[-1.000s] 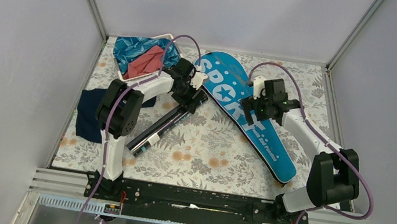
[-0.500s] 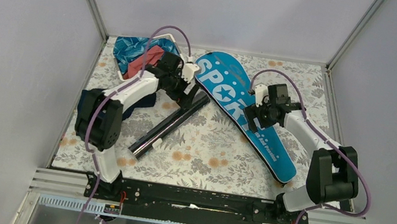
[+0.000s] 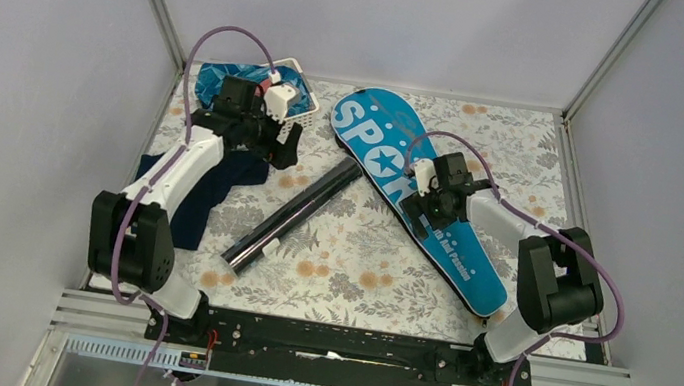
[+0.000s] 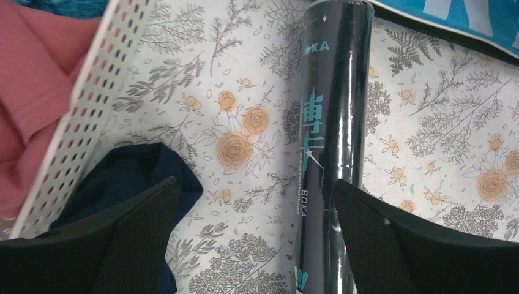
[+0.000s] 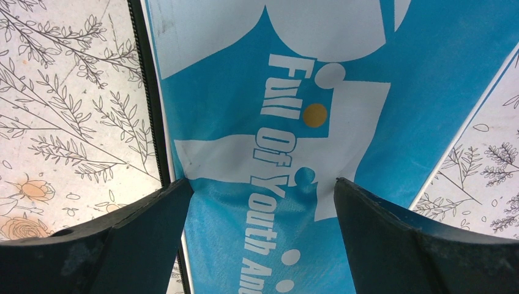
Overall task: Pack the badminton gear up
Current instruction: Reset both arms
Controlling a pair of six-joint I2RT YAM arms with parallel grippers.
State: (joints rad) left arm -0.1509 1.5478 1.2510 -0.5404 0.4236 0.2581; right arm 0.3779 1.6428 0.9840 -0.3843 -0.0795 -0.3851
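Observation:
The badminton gear in view is a blue racket-shaped bag lettered "SPORT" and a long black tube. The bag lies slantwise on the floral tablecloth and the tube lies to its left. My left gripper hovers open just left of the tube's far end. In the left wrist view its fingers span bare cloth, with the tube under the right finger. My right gripper stands open over the bag's middle, and its fingers straddle the bag's printed fabric.
A white perforated basket with blue and red cloths stands at the back left, its wall close to my left finger. A navy cloth lies beneath the left arm. Grey walls enclose the table on three sides.
My left gripper opened wider and swung left, away from the tube's far end toward the basket. The tube stays lying on the table. My right gripper shifted slightly nearer along the bag.

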